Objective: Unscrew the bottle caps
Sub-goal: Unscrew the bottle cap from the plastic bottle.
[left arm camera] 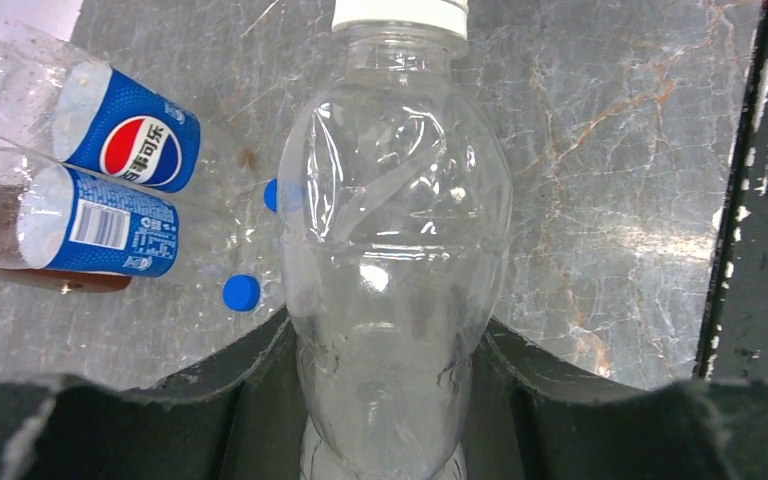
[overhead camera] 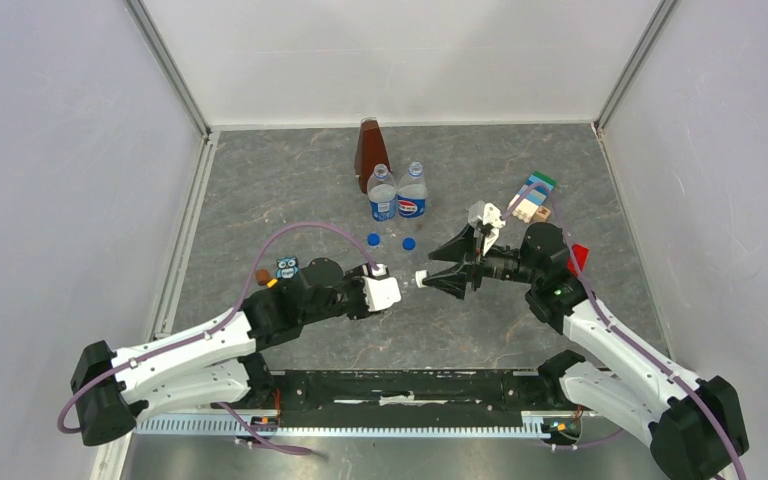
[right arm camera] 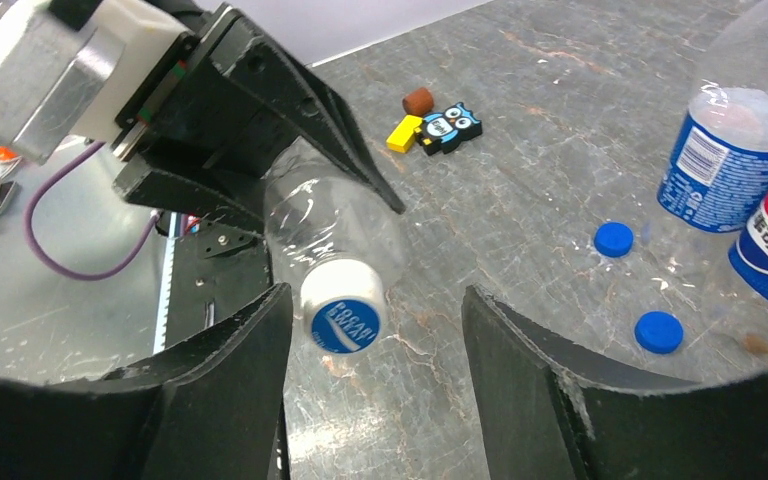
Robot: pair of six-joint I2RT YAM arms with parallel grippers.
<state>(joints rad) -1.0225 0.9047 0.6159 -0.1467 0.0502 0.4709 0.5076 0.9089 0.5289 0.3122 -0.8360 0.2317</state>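
With left fingers [left arm camera: 250,400] gripping the unlabelled bottle [left arm camera: 395,230], axis horizontal, its white cap [right arm camera: 345,322] lies between the open right fingers [right arm camera: 230,370]

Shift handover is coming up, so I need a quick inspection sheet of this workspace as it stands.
Surface: grey marbled table.
Job's things: two labelled bottles upright, uncapped; two blue caps lying near them; unlabelled bottle, white cap on.
Clutter: brown pyramid, owl toy, small blocks, coloured block.
Hands: left hand shut on the unlabelled bottle; right hand open around the white cap, not touching.
Cables: purple cable looping over the left arm.
Surroundings: white walls, metal frame posts.
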